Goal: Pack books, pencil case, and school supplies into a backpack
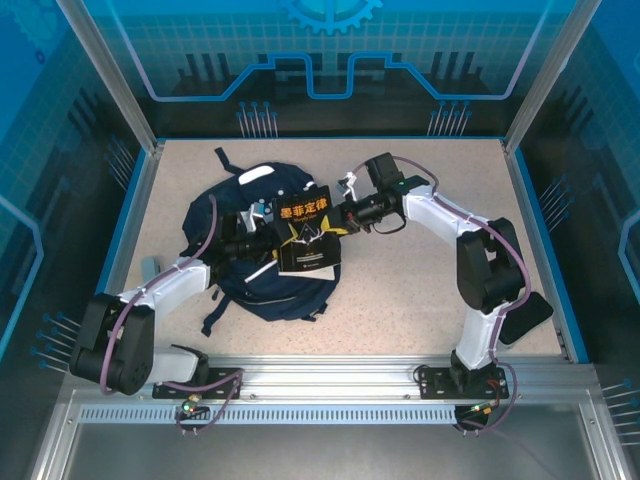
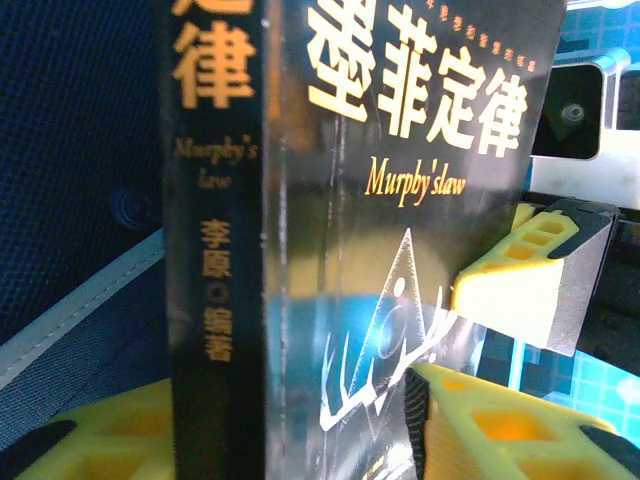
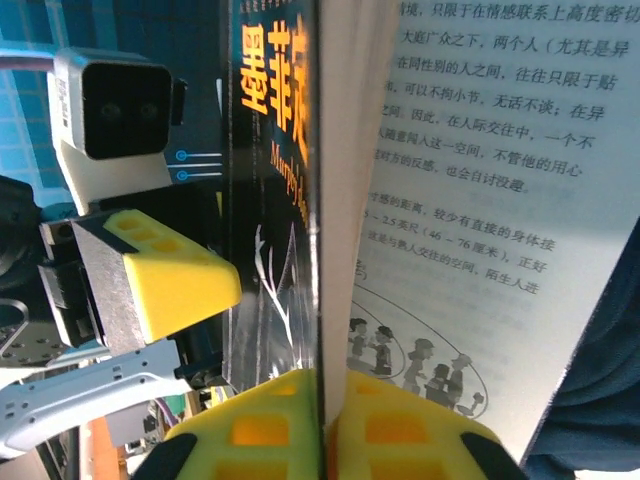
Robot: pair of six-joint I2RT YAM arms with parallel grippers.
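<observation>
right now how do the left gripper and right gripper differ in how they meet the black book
The right gripper is shut on the black book at its opened front cover; the left gripper has fingers apart either side of the spine, contact unclear. The right gripper reaches in from the book's right edge, the left gripper from its left. Both have yellow pads and meet the book above the backpack.

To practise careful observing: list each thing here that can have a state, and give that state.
black book: cover parted from its pages, over the backpack.
backpack: lying flat on the table; zip unclear.
pencil case: on the table, outside the backpack.
right hand: shut on the book's cover.
left hand: fingers either side of the book; grip unclear.
</observation>
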